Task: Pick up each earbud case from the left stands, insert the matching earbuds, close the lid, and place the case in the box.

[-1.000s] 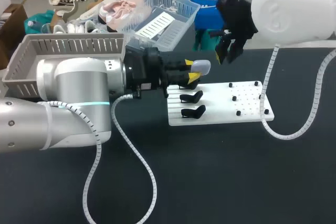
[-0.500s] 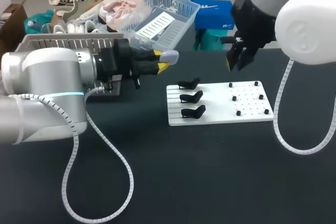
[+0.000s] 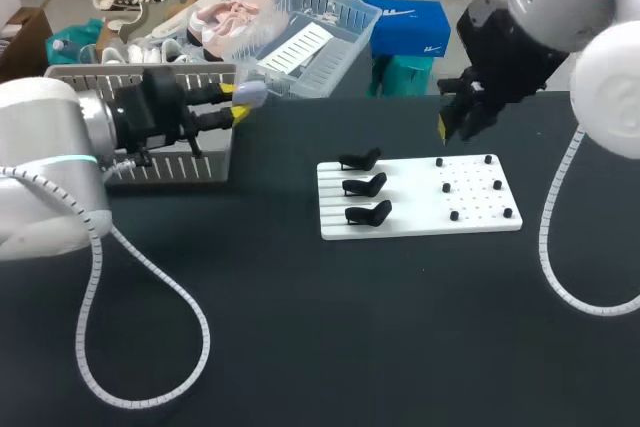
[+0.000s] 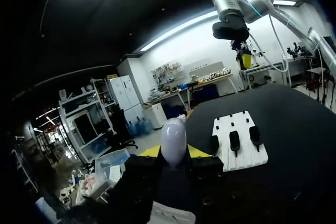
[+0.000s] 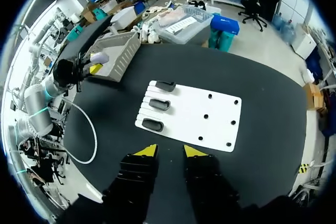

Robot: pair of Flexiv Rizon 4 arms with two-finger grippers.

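**Me:** Back went my left arm (image 3: 45, 162). A moment ago it was close to the white board (image 3: 420, 215). Now it has pulled away toward the table's far left corner, and it took the earbud case (image 3: 250, 94) along. My right arm (image 3: 600, 37) slid a bit to the right too.

**Friend:** What is closest to you?

**Me:** The white cable (image 3: 185, 332) from my left arm. It makes a big loop over the table (image 3: 330, 347), by the near left corner.

**Friend:** And after that?

**Me:** The white board, about in the middle of the table. Three black stands (image 3: 365, 185) sit in a row along its left edge. Small black pegs (image 3: 455, 215) dot its right half.

**Friend:** Where is the case now?

**Me:** It is in my left gripper (image 3: 238, 105). Both yellow tips press on the case from two sides, so the hold is tight. The case is pale and round, and its lid is closed. It is just beside the right end of the grey box (image 3: 130, 73), which stands at the far left corner. I cannot tell if the case touches the box.

**Friend:** And the other gripper?

**Me:** My right gripper (image 3: 455, 127) is by the table's far edge, past the board's far right corner. Its fingers point down and stand apart. From its own camera I see the board well ahead of the yellow tips.
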